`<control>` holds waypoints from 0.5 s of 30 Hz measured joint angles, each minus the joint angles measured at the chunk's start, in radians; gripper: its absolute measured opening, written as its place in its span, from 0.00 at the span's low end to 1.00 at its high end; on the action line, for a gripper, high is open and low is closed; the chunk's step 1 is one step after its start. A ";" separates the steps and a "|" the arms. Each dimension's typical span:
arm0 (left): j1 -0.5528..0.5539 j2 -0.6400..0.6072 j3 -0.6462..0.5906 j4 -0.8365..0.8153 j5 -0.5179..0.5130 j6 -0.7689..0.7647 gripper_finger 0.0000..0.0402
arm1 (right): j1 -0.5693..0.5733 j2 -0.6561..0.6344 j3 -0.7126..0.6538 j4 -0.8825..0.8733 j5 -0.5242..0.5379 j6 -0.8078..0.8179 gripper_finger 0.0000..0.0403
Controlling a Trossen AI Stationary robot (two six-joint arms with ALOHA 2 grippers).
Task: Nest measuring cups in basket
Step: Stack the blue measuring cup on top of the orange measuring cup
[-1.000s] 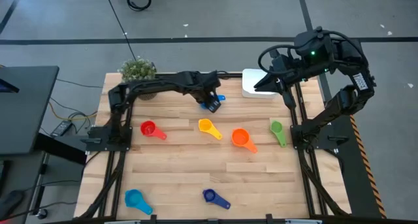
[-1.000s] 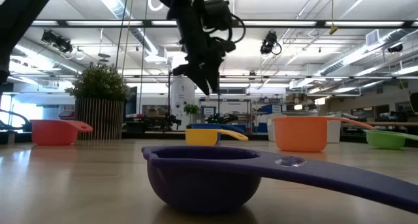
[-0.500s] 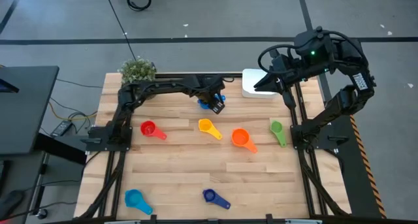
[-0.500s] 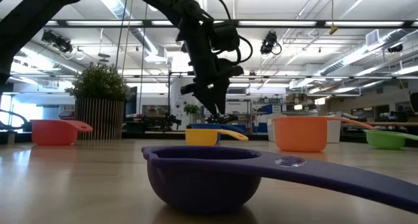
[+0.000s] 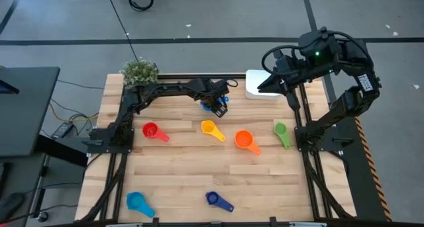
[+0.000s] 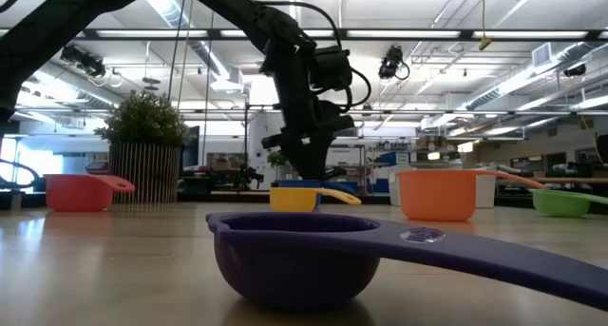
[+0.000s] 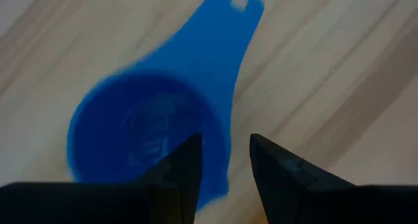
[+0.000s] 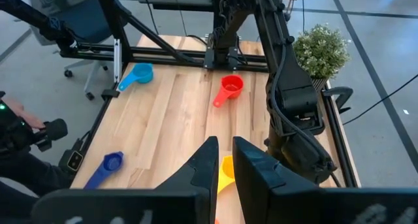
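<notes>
While the left hand (image 7: 222,165) hovered spread over the blue cup (image 7: 140,136), at the bench's (image 5: 185,181) twelve o'clock edge, its fingers straddled only the rim; closing off-centre risked flipping it. The right hand (image 5: 260,88), slightly open, waited over the basket (image 5: 252,78) at one o'clock.

Small blue plastic measuring cup (image 5: 219,101) lies at table's far edge, left of white rounded plastic basket (image 5: 260,85); 4 cups in mid-table row; 2 near front edge.
</notes>
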State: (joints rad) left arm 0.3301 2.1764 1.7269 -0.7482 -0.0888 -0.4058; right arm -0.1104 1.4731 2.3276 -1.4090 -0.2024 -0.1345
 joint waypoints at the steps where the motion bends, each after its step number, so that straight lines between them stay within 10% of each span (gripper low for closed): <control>1: 0.000 0.004 0.001 0.010 0.000 0.001 0.34 | 0.000 0.000 0.000 0.000 0.000 0.000 0.13; 15: 0.004 0.020 0.000 0.018 -0.034 0.107 0.04 | 0.000 0.000 0.000 0.000 0.000 0.000 0.13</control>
State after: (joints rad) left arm 0.3344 2.1960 1.7267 -0.7304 -0.1231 -0.2984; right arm -0.1104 1.4731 2.3276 -1.4094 -0.2028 -0.1345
